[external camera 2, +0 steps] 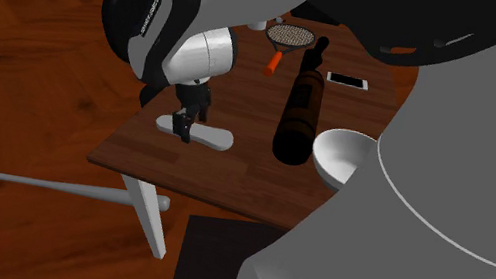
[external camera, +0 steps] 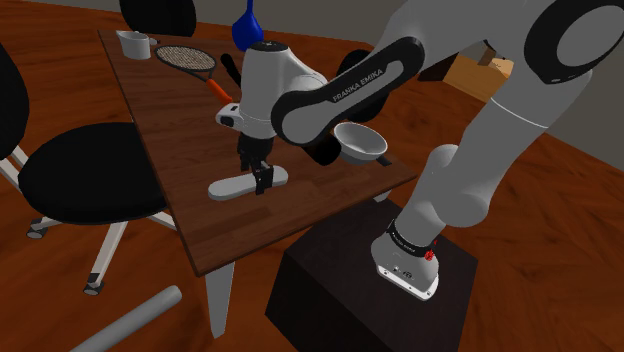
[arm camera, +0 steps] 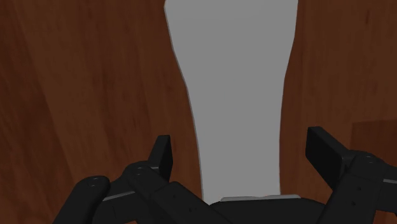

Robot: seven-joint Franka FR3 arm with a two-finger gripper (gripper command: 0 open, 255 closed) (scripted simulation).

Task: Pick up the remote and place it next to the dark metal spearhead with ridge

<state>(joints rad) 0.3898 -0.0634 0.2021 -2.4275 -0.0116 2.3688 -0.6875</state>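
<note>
The remote (external camera: 228,187) (external camera 2: 216,139) is a pale grey, long, flat thing lying on the brown wooden table (external camera: 300,235) near its front edge. My black gripper (external camera: 258,180) (external camera 2: 187,126) points down over the middle of it. In the wrist view the remote (arm camera: 235,63) runs away from the gripper (arm camera: 242,147), whose two fingers stand open on either side without touching it. A dark long object (external camera 2: 299,106), narrow at its far end, lies on the table to the second exterior view's right of the remote; my arm hides most of it in the shoulder view.
A white bowl (external camera: 360,142) (external camera 2: 339,157) sits near the dark object. A racket (external camera: 187,60) (external camera 2: 290,37), a white cup (external camera: 133,44), a blue vase (external camera: 247,25) and a white phone (external camera 2: 348,81) lie further back. A black chair (external camera: 90,170) stands beside the table; a grey rod (external camera 2: 57,186) lies on the floor.
</note>
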